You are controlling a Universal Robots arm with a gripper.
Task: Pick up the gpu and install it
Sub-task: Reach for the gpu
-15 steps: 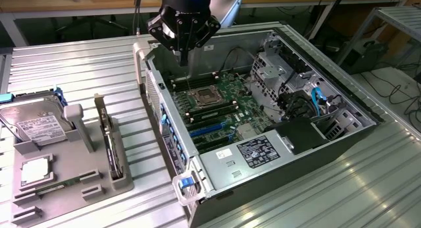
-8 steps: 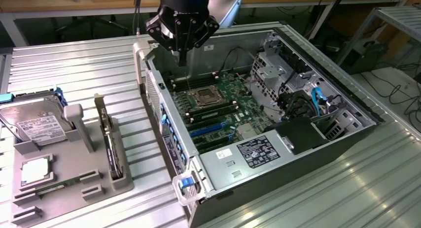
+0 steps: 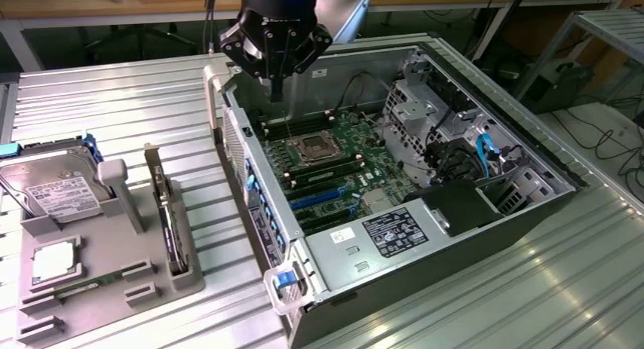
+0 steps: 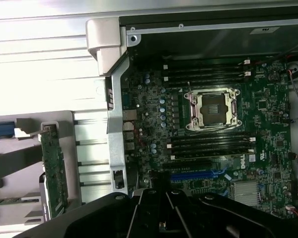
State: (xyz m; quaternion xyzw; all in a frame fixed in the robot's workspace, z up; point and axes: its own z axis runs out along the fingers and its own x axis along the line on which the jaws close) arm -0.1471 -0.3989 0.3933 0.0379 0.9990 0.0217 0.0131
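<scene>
One graphics card (image 3: 166,213) stands on edge in the gray rack (image 3: 105,240), we judge for easy pinching; our gripper (image 3: 277,91) hangs closed and empty above the open case (image 3: 483,304).

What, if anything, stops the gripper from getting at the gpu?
Probably nothing: the gpu stands on edge in the grey holder, its top edge bare. The gripper, shut, hangs over the open case, apart from the gpu.

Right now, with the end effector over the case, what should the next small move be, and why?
Probably shift the end effector toward the exterior view's left, over the gpu. It hangs shut and empty above the open computer case, while the gpu stands untouched on edge in the grey holder.
</scene>
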